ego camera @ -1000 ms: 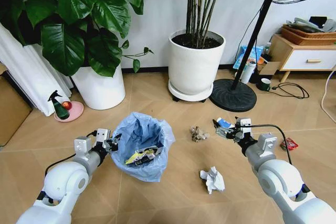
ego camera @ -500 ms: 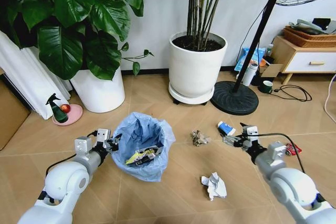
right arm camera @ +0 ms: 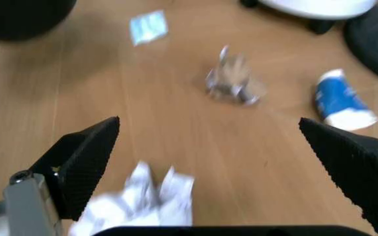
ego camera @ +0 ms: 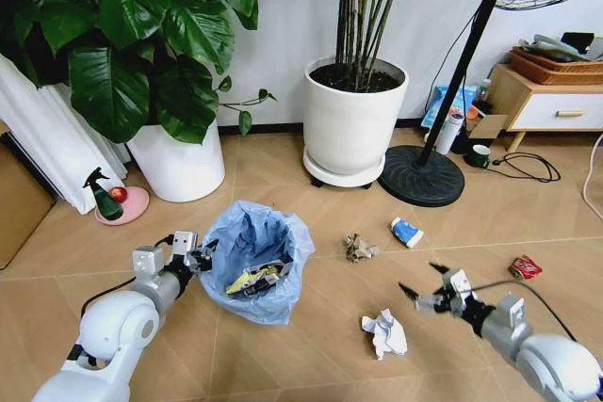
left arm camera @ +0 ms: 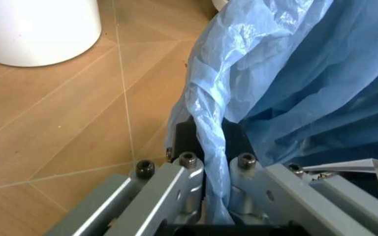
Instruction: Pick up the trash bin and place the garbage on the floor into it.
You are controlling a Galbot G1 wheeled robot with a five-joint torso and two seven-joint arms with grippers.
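The trash bin (ego camera: 254, 261), dark with a wrinkly light-blue bag, stands on the floor (ego camera: 311, 364) at front left. A yellow wrapper (ego camera: 247, 280) lies inside it. My left gripper (ego camera: 195, 257) is shut on the bin's rim and bag (left arm camera: 210, 147). My right gripper (ego camera: 422, 281) hangs open low over the floor, just right of a white paper wad (ego camera: 383, 331). Between its spread fingers (right arm camera: 218, 162) I see that wad (right arm camera: 136, 209), a grey wrapper (right arm camera: 232, 78) and a blue-white can (right arm camera: 343, 101). The grey wrapper (ego camera: 357, 248), the blue-white can (ego camera: 406, 232) and a red can (ego camera: 524, 266) lie farther out.
Two large white plant pots (ego camera: 351, 120) (ego camera: 179, 157) stand behind the bin. A fan's black base (ego camera: 419, 174) sits at the back right beside a wooden cabinet (ego camera: 546, 101) and a cable (ego camera: 528, 165). A green spray bottle (ego camera: 102, 193) stands on a pink dish at left.
My right gripper has drawn back from the blue-white can toward me and lower, ending beside the white paper wad. The left gripper and bin have not moved.
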